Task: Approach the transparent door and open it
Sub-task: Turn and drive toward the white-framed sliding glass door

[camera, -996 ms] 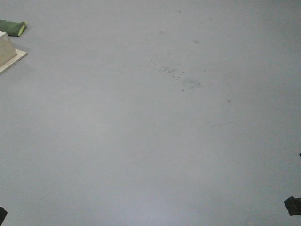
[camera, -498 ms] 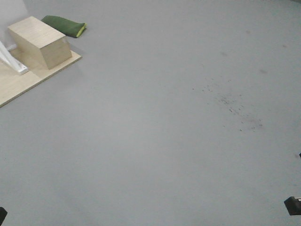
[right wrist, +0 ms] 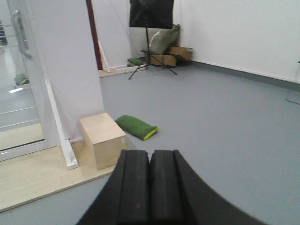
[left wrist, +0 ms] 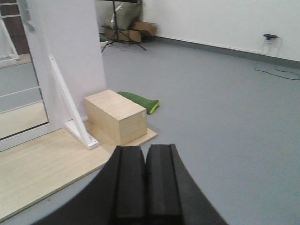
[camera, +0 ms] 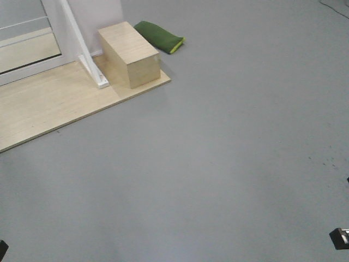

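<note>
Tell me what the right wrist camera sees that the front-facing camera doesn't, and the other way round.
Only the right wrist view shows the door's long handle, a black stand on a tripod, cardboard boxes by the far wall, and the right gripper, shut. Only the front-facing view shows faint dark specks on the grey floor nearer the robot. Both show the lower part of the glass door, the white brace, the wooden box, the green bag and the wooden platform.

A studio-like test room: grey floor, tripod-mounted black panel, cardboard boxes, plywood platform.
</note>
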Tool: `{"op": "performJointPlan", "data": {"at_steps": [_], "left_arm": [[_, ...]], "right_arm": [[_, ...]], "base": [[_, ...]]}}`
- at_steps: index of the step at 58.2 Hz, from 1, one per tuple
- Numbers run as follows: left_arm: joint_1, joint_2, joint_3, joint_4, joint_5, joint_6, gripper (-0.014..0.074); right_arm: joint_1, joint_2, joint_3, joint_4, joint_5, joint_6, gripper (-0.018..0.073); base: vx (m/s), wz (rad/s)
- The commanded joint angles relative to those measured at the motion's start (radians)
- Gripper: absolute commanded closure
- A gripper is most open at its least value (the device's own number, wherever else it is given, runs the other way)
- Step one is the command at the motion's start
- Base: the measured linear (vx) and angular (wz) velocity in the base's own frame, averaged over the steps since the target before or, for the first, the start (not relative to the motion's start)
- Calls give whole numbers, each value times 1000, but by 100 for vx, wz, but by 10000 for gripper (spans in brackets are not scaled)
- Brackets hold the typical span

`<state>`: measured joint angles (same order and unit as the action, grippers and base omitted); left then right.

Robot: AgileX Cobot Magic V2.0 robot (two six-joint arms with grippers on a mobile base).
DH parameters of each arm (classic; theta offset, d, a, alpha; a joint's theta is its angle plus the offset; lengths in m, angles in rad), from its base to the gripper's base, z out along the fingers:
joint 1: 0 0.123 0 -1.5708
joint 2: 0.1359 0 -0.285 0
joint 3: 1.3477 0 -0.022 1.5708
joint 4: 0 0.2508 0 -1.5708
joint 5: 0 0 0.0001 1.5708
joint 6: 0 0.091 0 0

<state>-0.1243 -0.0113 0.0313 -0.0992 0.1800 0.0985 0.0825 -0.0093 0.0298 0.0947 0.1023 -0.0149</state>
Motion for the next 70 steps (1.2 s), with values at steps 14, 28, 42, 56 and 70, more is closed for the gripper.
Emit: {"op": "performJointPlan", "data": {"at_steps": [14,28,42,56,70], "left_arm": [[-5,-14,7,-11,-78,-8,594],[-5,-14,7,-11,-78,-8,594],[-5,-14,7,-11,-78,-8,594],[-5,-14,7,-11,-78,-8,594],[-5,-14,7,-11,-78,-8,594]], "right_arm": [[-4,-16,4,-2,-77,-3,564],[-4,-16,4,-2,-77,-4,564],[-4,-16,4,-2,-77,-4,564],[-4,-16,4,-2,-77,-4,564],[-4,-16,4,-2,-77,-4,564]], "base": [[51,58],[49,50],[47,45],[47,43],[47,37]]}}
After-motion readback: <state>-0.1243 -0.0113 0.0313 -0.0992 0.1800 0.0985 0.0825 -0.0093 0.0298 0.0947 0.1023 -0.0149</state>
